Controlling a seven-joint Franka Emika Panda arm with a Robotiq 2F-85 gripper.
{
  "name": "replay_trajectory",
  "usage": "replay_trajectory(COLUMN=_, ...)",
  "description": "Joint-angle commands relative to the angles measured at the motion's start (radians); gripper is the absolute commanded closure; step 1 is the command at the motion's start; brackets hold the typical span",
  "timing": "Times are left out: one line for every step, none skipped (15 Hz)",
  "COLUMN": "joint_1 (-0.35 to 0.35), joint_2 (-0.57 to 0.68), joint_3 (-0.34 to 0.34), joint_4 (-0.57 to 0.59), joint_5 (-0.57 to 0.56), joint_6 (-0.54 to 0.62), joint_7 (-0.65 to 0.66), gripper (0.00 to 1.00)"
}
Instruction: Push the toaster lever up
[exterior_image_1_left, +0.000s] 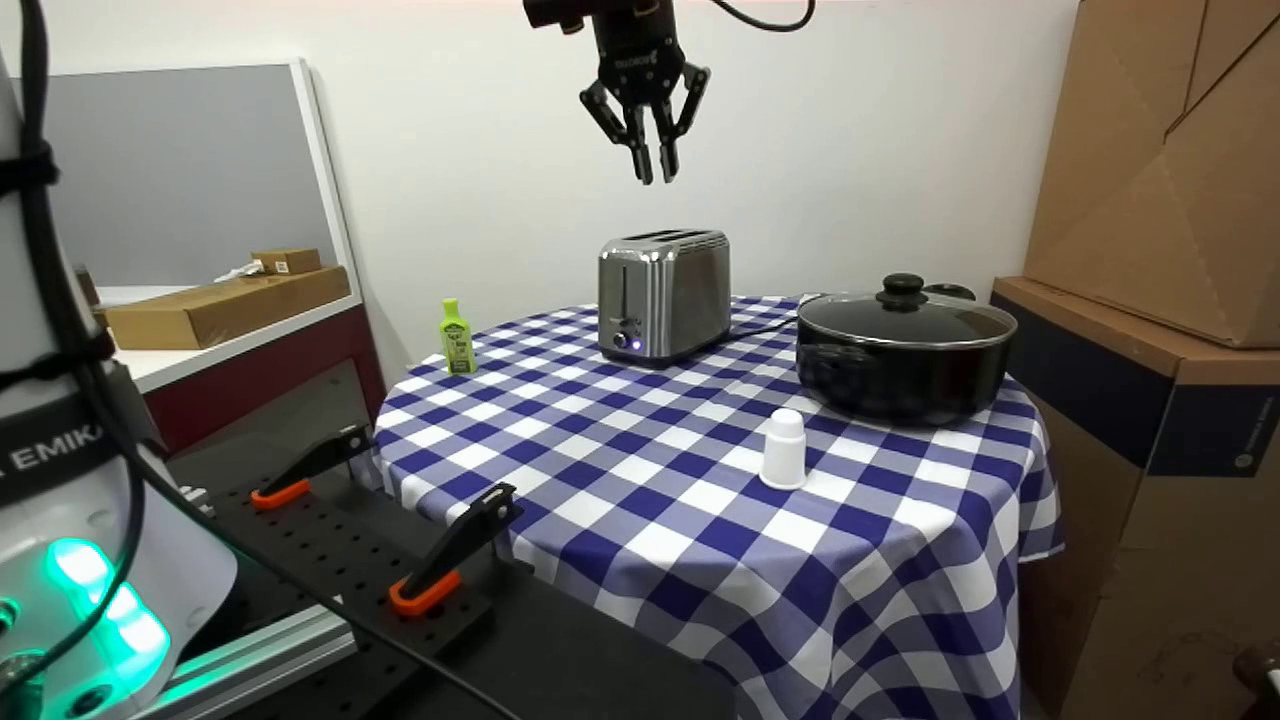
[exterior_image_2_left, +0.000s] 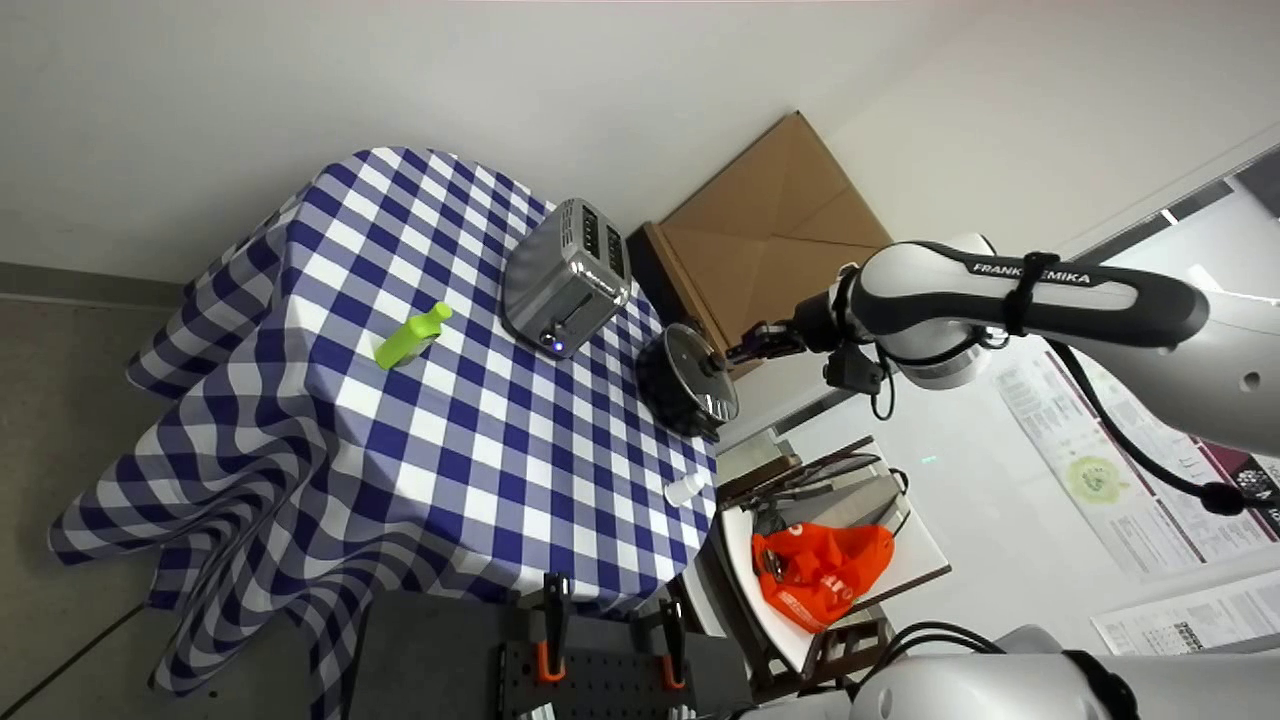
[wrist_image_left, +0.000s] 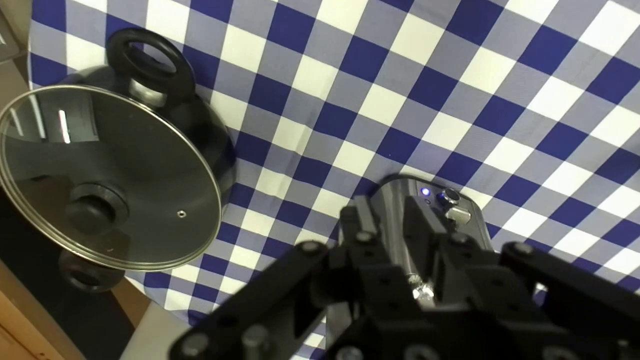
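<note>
The silver toaster (exterior_image_1_left: 690, 290) stands on the checkered tablecloth; it also shows in an exterior view (exterior_image_2_left: 545, 280) and in the wrist view (wrist_image_left: 392, 224). Its lever (exterior_image_1_left: 622, 324) sits low in the front slot, just above the round knob (exterior_image_1_left: 621, 340), beside a lit blue light. The lever (wrist_image_left: 459, 215) is visible in the wrist view, right of the fingers. My gripper (exterior_image_1_left: 657, 178) is above the toaster, apart from it, pointing down. In the wrist view the fingers (wrist_image_left: 390, 204) are partly open with nothing between them. They hide part of the toaster's body.
A black pot with a glass lid (exterior_image_1_left: 905, 350) stands beside the toaster. A white bottle (exterior_image_1_left: 784, 452) is near the table's front, and a green bottle (exterior_image_1_left: 458, 340) is on the other side. Cardboard boxes (exterior_image_1_left: 1150, 200) are near the pot. Clamps (exterior_image_1_left: 455, 545) stand at the table edge.
</note>
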Motion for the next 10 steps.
replay_trajectory(joint_1=-0.002, joint_2=0.068, joint_3=0.034, joint_4=0.001, joint_5=0.005, joint_6=0.103, joint_7=0.048, gripper=1.0)
replay_trajectory(joint_1=-0.004, joint_2=0.094, joint_3=0.04, joint_4=0.004, joint_5=0.006, joint_6=0.128, joint_7=0.057, gripper=1.0)
replay_trajectory(joint_1=-0.005, joint_2=0.115, joint_3=0.046, joint_4=0.007, joint_5=0.006, joint_6=0.146, joint_7=0.068, gripper=1.0)
replay_trajectory(joint_1=-0.007, joint_2=0.141, joint_3=0.052, joint_4=0.009, joint_5=0.003, joint_6=0.169, joint_7=0.078, gripper=0.99)
replay_trajectory(joint_1=-0.008, joint_2=0.164, joint_3=0.058, joint_4=0.009, joint_5=0.002, joint_6=0.191, joint_7=0.085, gripper=1.0)
replay_trajectory(joint_1=-0.01, joint_2=0.187, joint_3=0.066, joint_4=0.008, joint_5=-0.009, joint_6=0.215, joint_7=0.096, gripper=1.0)
replay_trajectory(joint_1=-0.011, joint_2=0.209, joint_3=0.074, joint_4=0.009, joint_5=-0.016, joint_6=0.237, joint_7=0.105, gripper=1.0)
replay_trajectory(joint_1=-0.011, joint_2=0.235, joint_3=0.083, joint_4=0.011, joint_5=-0.026, joint_6=0.262, joint_7=0.117, gripper=1.0)
replay_trajectory(joint_1=-0.011, joint_2=0.26, joint_3=0.091, joint_4=0.014, joint_5=-0.035, joint_6=0.283, joint_7=0.126, gripper=1.0)
replay_trajectory(joint_1=-0.01, joint_2=0.283, joint_3=0.1, joint_4=0.016, joint_5=-0.05, joint_6=0.305, joint_7=0.143, gripper=1.0)
